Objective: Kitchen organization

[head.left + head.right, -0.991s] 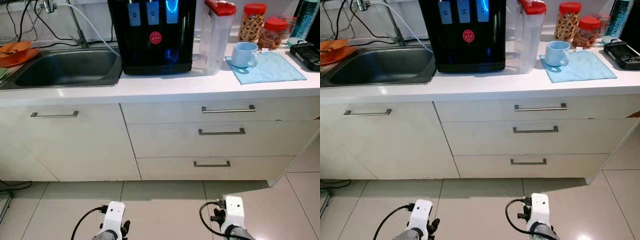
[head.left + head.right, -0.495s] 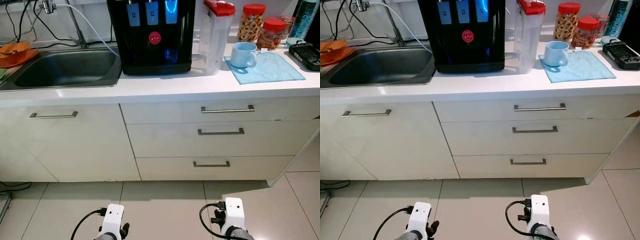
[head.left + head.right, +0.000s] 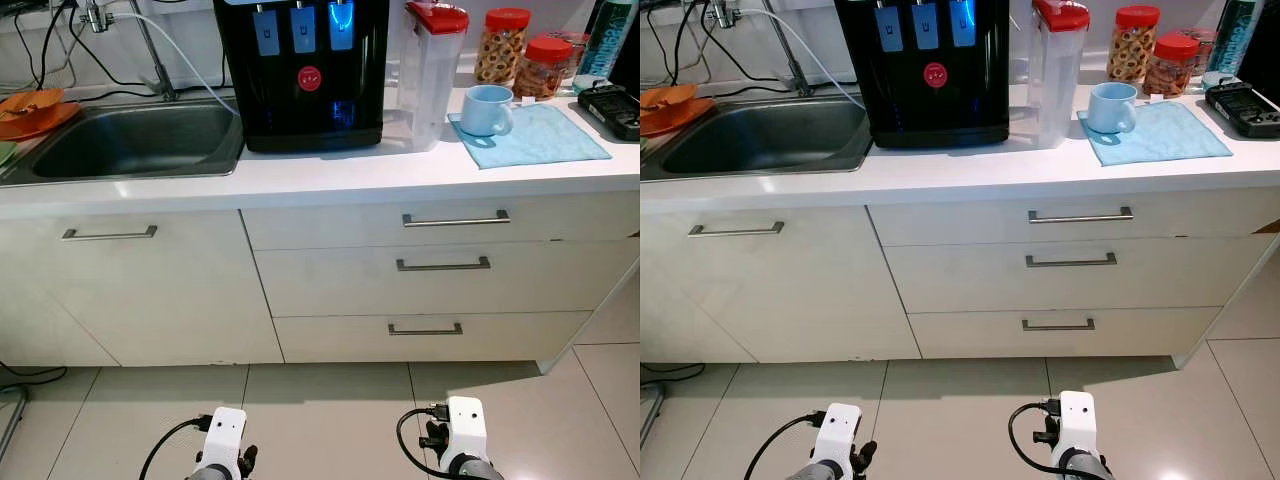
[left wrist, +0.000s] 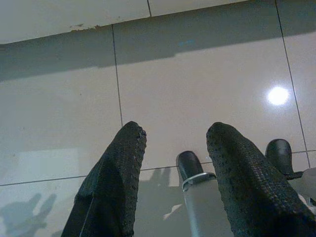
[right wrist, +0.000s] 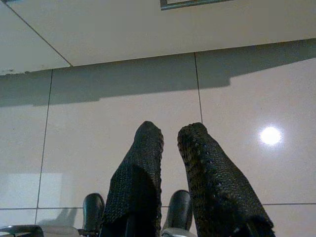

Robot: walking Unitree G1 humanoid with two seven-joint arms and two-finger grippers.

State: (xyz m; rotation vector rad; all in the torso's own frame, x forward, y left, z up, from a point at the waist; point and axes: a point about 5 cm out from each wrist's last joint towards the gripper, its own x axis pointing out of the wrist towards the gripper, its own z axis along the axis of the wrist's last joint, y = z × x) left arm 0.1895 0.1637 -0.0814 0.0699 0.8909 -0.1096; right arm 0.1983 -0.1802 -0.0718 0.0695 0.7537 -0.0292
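Blue mug (image 3: 488, 108) sits on blue cloth (image 3: 535, 136), far right of white surface (image 3: 330, 176), beside clear red-lidded pitcher (image 3: 429, 72); black water dispenser (image 3: 305, 70) centre, sink (image 3: 130, 136) left. Drawers (image 3: 445, 264) below shut. Both arms hang low over tiled floor (image 4: 197, 79): left gripper (image 4: 175, 148) jaws wide, right gripper (image 5: 170, 140) jaws narrow, empty.

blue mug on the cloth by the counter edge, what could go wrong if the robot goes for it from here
1. The blue mug stands on a loose blue cloth near the counter's front edge; a nudge could slide both off.
2. The tall red-lidded pitcher stands right beside the mug, so a reaching arm may tip it.
3. Both grippers, left and right, hang low over the tiled floor, so the rising arms could clip the drawer handles.
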